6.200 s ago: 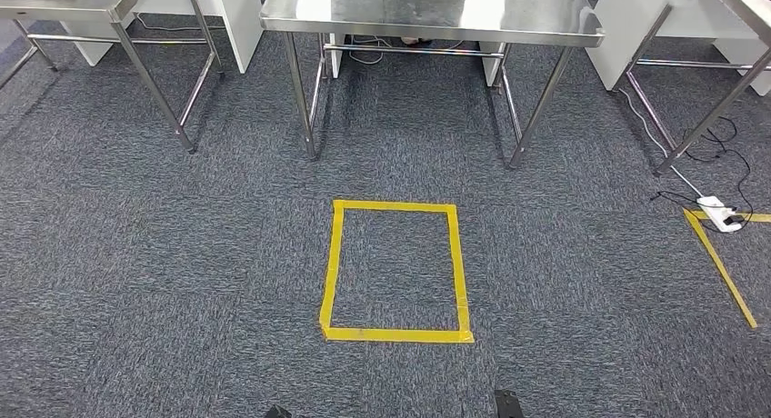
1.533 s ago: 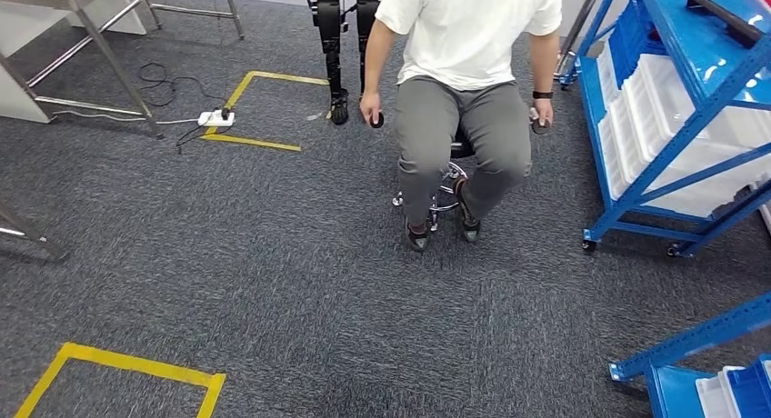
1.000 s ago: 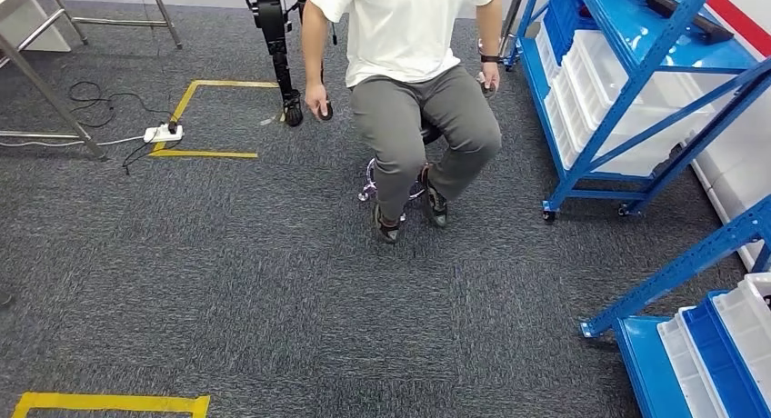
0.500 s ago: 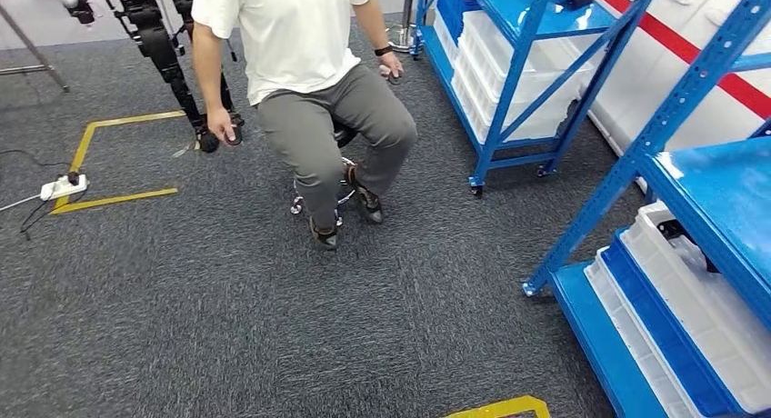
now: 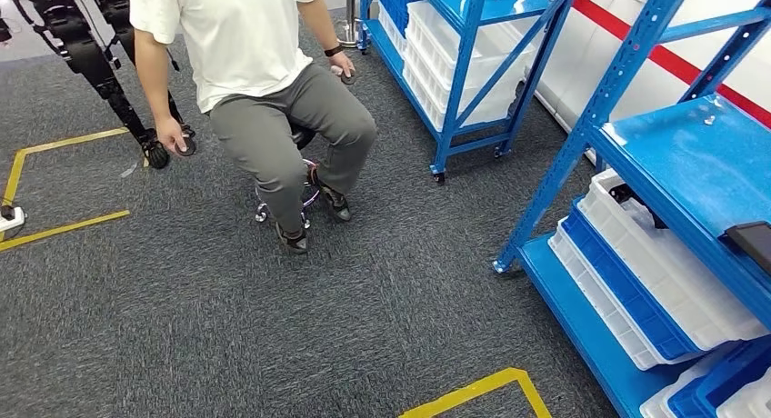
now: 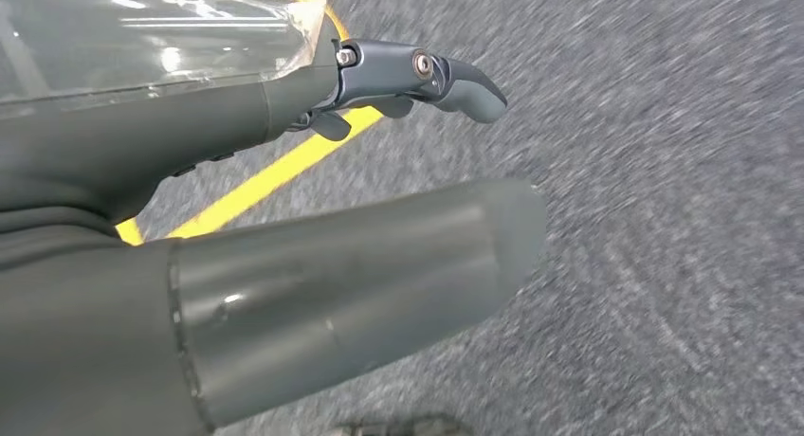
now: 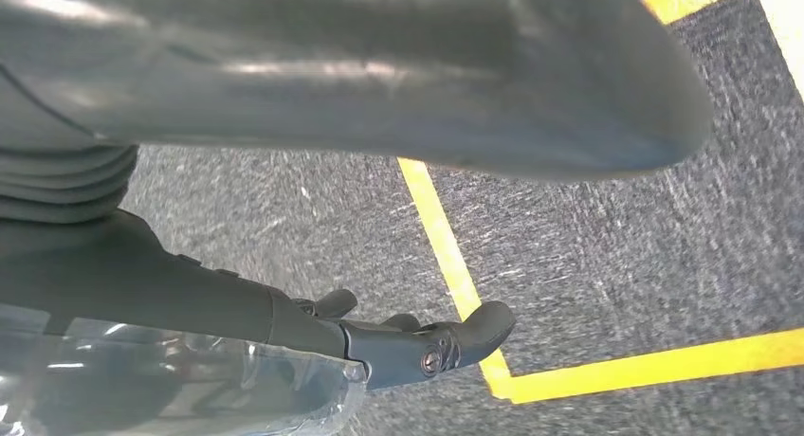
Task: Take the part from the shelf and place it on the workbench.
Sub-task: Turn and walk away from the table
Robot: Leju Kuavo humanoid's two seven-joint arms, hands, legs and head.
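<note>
A blue shelf rack point(image 5: 691, 164) stands at my right, with white and blue bins point(image 5: 655, 282) on its lower level. A dark flat object point(image 5: 750, 241) lies on its blue board at the picture's right edge; I cannot tell whether it is the part. My left hand point(image 6: 313, 265) hangs over grey carpet, its fingers point(image 6: 436, 76) held straight and apart from the thumb, holding nothing. My right hand point(image 7: 332, 104) hangs the same way, its fingers point(image 7: 427, 346) straight and empty, above a yellow tape corner point(image 7: 493, 370).
A person point(image 5: 264, 91) in a white shirt sits on a wheeled stool ahead to the left. Another robot's dark legs point(image 5: 100, 64) stand behind them. A second blue rack point(image 5: 473, 36) with white bins stands farther back. Yellow floor tape point(image 5: 473, 395) lies near my feet.
The camera has swung from the steel tables round to the right. The seated person has slid left in the picture and the blue racks have come into view at the right.
</note>
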